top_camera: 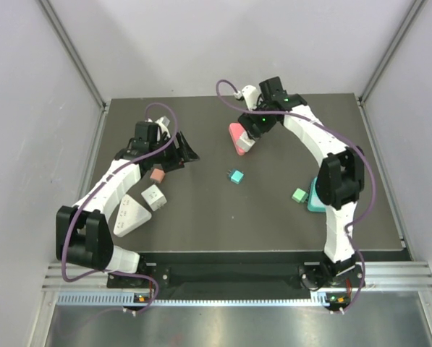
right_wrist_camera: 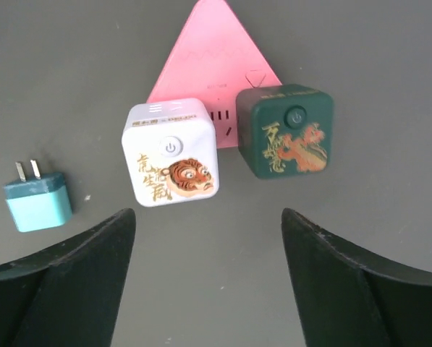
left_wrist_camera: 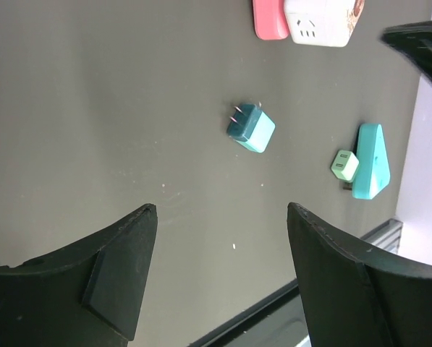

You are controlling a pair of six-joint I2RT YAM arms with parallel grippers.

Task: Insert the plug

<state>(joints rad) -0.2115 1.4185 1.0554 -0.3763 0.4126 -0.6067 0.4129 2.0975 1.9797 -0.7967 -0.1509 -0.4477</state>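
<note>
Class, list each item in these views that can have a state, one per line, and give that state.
Teal plug, loose on the table, prongs bare, not inserted.
Pink socket block, lying flat.
White cube, upright at the pink block's edge; plugged in or not, unclear.
Dark green cube, upright beside the white cube.
Left tool, open, empty.
Right tool, open, empty.

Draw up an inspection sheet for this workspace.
Surface: dark table, a few pale specks.
Job's things: teal plug loose, unplugged; pink triangular socket with tiger cube and dragon cube at its edge.
Clutter: teal triangular socket beside green plug; white triangular socket, white adapter, brown cube on the left side.
Grippers: left gripper open, empty; right gripper open, empty.
Cables: purple cables looped along both arms.
Surroundings: pale walls, metal rail in front.
</note>
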